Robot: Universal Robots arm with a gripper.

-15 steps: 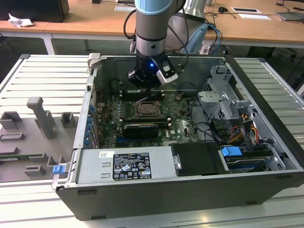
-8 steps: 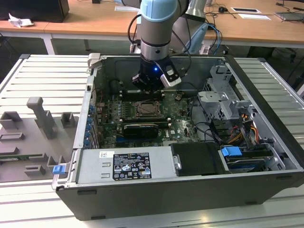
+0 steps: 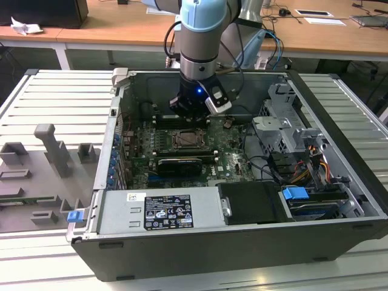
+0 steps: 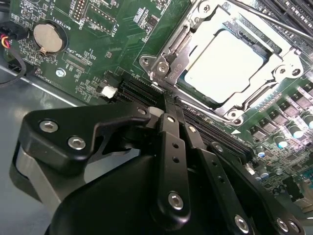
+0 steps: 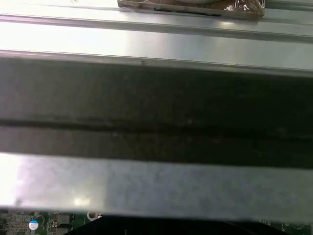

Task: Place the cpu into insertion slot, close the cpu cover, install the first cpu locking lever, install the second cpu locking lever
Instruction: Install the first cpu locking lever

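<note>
The cpu (image 4: 222, 66), a pale silver square, lies in the insertion slot (image 3: 188, 140) on the green board. The silvery cpu cover (image 4: 182, 45) lies flat over it, framing its face. A thin metal lever rod (image 4: 259, 14) runs along the socket's far side. My gripper (image 4: 168, 108) is shut, its black fingers (image 4: 172, 147) pressed together with nothing visible between them. The tips sit just beside the cover's hinge corner, over a black slot. In the exterior view the gripper (image 3: 191, 110) hangs inside the open case, just above and behind the socket.
A black expansion card (image 3: 179, 165) lies in front of the socket. The power supply (image 3: 160, 212), drive cage (image 3: 285, 130) and cables (image 3: 303, 163) crowd the case. A coin battery (image 4: 47, 36) and memory slots (image 4: 288, 14) flank the socket. Grey fixtures (image 3: 51, 151) stand at the exterior view's left.
</note>
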